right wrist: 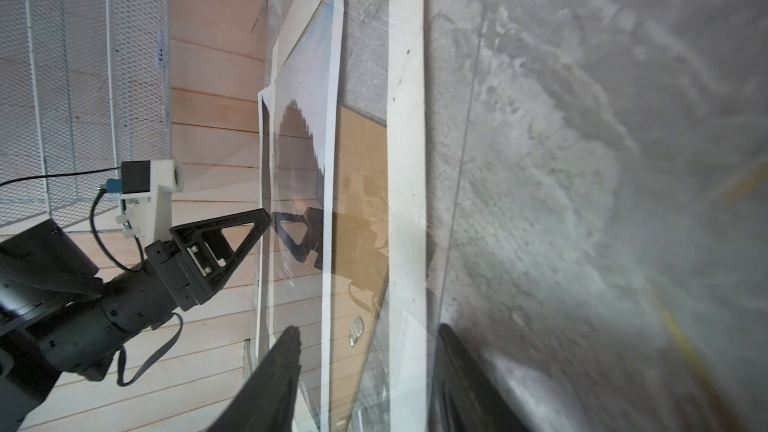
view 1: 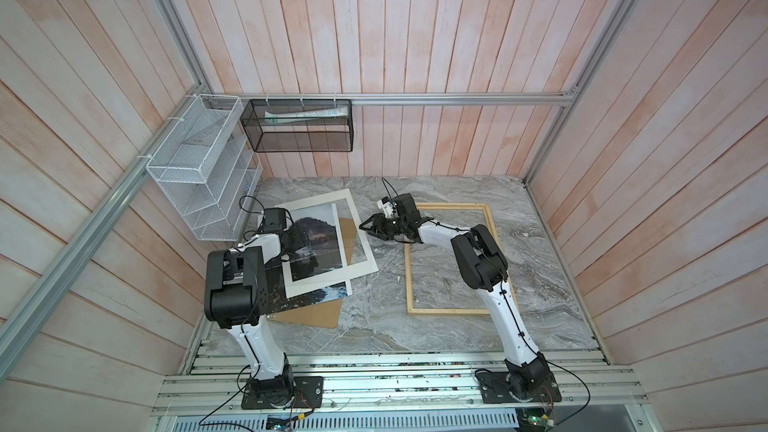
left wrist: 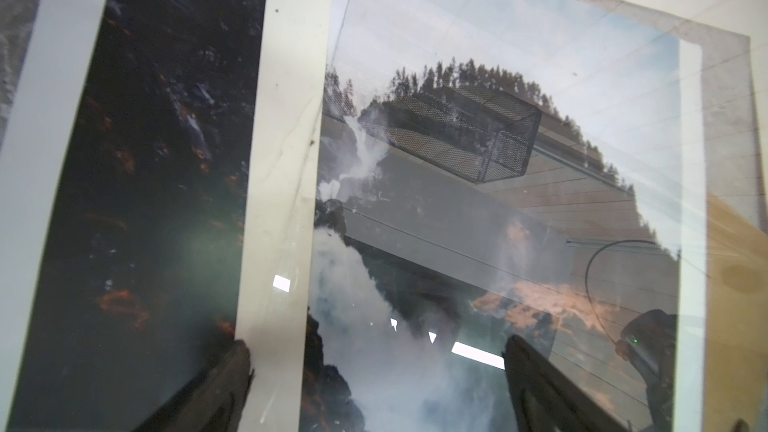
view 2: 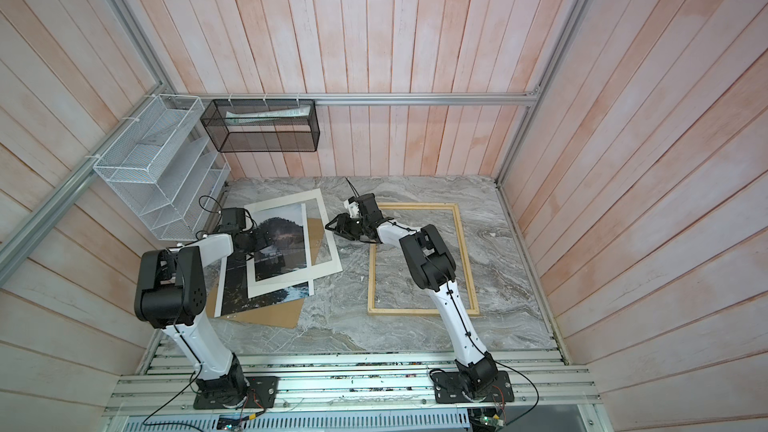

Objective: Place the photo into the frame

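We are looking down at a marble tabletop where the frame is lying flat, marble showing through its opening. Left of the frame, a brown backing board is lying lowest in a skewed pile. The photo is resting on it, apart from the frame, and a white mat is overlapping the photo. A clear pane is reflecting the walls over them. The left gripper is hovering above the photo, jaws spread wide, grasping nothing. The right gripper is reaching across the frame's far left corner, its jaws standing apart astride the mat's border, clamping nothing.
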Motion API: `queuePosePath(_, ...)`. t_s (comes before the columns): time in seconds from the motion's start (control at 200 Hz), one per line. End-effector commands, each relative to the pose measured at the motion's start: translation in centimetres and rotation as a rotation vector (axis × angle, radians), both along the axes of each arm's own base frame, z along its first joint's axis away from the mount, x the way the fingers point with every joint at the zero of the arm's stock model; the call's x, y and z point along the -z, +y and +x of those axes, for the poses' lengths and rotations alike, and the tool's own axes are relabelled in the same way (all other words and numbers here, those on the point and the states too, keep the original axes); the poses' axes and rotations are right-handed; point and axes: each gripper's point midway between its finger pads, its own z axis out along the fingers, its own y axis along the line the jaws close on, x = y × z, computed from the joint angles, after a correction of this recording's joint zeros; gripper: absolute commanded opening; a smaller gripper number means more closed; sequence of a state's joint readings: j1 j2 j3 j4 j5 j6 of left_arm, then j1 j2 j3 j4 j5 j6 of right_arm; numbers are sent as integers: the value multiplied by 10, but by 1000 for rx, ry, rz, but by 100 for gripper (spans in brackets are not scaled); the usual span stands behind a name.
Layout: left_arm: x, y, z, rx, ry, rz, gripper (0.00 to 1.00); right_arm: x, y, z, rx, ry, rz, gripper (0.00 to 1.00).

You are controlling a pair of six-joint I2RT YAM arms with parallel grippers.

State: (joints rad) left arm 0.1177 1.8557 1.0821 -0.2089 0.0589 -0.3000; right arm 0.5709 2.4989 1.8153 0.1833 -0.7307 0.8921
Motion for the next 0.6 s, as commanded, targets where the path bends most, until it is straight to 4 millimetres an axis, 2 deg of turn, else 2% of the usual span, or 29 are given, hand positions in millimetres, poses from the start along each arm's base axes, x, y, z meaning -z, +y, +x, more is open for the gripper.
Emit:
queuePosePath(0.0, 28, -18, -32, 31, 127, -74, 96, -13, 9, -9, -58, 3, 81, 52)
queuePosePath(0.395, 28, -19, -33, 35, 125, -75, 96, -39, 12, -16, -96, -19, 147, 51)
queuePosePath(0.595, 25, -20, -31, 41, 113, -79, 95, -41, 12, -21, -97, -14, 157, 49)
